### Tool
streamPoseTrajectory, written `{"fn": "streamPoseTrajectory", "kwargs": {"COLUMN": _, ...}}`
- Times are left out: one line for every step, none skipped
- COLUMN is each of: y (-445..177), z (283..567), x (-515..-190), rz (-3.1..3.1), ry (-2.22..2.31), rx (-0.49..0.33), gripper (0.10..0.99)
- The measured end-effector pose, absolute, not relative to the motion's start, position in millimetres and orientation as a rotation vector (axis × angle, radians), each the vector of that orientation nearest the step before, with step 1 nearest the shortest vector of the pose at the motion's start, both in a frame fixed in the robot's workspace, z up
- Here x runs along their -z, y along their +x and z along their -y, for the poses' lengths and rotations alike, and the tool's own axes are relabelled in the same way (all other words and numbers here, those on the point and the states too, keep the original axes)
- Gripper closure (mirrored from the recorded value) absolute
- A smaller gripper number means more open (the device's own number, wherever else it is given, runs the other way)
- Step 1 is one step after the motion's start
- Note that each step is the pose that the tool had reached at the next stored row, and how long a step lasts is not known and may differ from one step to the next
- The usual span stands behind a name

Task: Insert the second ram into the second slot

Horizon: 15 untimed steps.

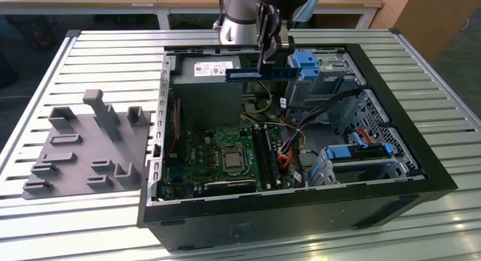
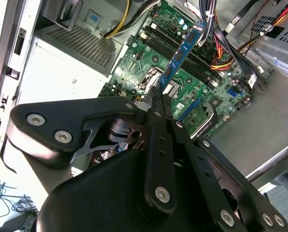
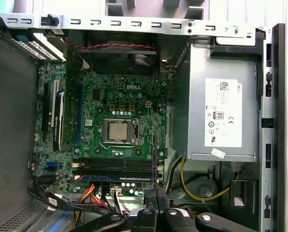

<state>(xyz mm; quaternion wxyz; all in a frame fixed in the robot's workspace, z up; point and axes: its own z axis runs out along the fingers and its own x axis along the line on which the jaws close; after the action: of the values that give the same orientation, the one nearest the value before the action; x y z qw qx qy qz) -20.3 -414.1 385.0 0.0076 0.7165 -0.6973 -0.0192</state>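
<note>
Above the open computer case (image 1: 301, 213), the pincer (image 1: 265, 65) grips the second ram (image 1: 252, 74) clear of the motherboard (image 1: 210, 154).

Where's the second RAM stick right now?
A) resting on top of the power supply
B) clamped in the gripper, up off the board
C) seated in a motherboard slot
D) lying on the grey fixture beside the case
B: the second ram sticks out sideways from the shut gripper, and the second wrist view shows it held clear above the motherboard.

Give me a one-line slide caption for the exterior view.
Gripper holds the second ram above the open computer case, not yet seated.
</note>
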Motion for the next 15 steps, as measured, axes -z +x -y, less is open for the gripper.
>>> {"fn": "streamPoseTrajectory", "kwargs": {"y": -20.3, "z": 414.2, "x": -385.1, "rz": 2.18, "ry": 2.24, "rx": 0.06, "gripper": 0.973}}
{"fn": "streamPoseTrajectory", "kwargs": {"y": -20.3, "z": 414.5, "x": -385.1, "rz": 2.18, "ry": 2.24, "rx": 0.06, "gripper": 0.973}}
{"fn": "streamPoseTrajectory", "kwargs": {"y": -20.3, "z": 414.7, "x": -385.0, "rz": 2.18, "ry": 2.24, "rx": 0.06, "gripper": 0.973}}
{"fn": "streamPoseTrajectory", "kwargs": {"y": -20.3, "z": 415.1, "x": -385.1, "rz": 2.18, "ry": 2.24, "rx": 0.06, "gripper": 0.973}}
{"fn": "streamPoseTrajectory", "kwargs": {"y": -20.3, "z": 415.5, "x": -385.1, "rz": 2.18, "ry": 2.24, "rx": 0.06, "gripper": 0.973}}
{"fn": "streamPoseTrajectory", "kwargs": {"y": -20.3, "z": 415.8, "x": -385.0, "rz": 2.18, "ry": 2.24, "rx": 0.06, "gripper": 0.973}}
{"fn": "streamPoseTrajectory", "kwargs": {"y": -20.3, "z": 416.1, "x": -385.0, "rz": 2.18, "ry": 2.24, "rx": 0.06, "gripper": 0.973}}
{"fn": "streamPoseTrajectory", "kwargs": {"y": -20.3, "z": 416.5, "x": -385.0, "rz": 2.18, "ry": 2.24, "rx": 0.06, "gripper": 0.973}}
{"fn": "streamPoseTrajectory", "kwargs": {"y": -20.3, "z": 416.8, "x": -385.0, "rz": 2.18, "ry": 2.24, "rx": 0.06, "gripper": 0.973}}
{"fn": "streamPoseTrajectory", "kwargs": {"y": -20.3, "z": 417.2, "x": -385.0, "rz": 2.18, "ry": 2.24, "rx": 0.06, "gripper": 0.973}}
{"fn": "streamPoseTrajectory", "kwargs": {"y": -20.3, "z": 417.6, "x": -385.1, "rz": 2.18, "ry": 2.24, "rx": 0.06, "gripper": 0.973}}
{"fn": "streamPoseTrajectory", "kwargs": {"y": -20.3, "z": 417.9, "x": -385.0, "rz": 2.18, "ry": 2.24, "rx": 0.06, "gripper": 0.973}}
{"fn": "streamPoseTrajectory", "kwargs": {"y": -20.3, "z": 418.4, "x": -385.0, "rz": 2.18, "ry": 2.24, "rx": 0.06, "gripper": 0.973}}
{"fn": "streamPoseTrajectory", "kwargs": {"y": -20.3, "z": 418.7, "x": -385.0, "rz": 2.18, "ry": 2.24, "rx": 0.06, "gripper": 0.973}}
{"fn": "streamPoseTrajectory", "kwargs": {"y": -20.3, "z": 419.1, "x": -385.0, "rz": 2.18, "ry": 2.24, "rx": 0.06, "gripper": 0.973}}
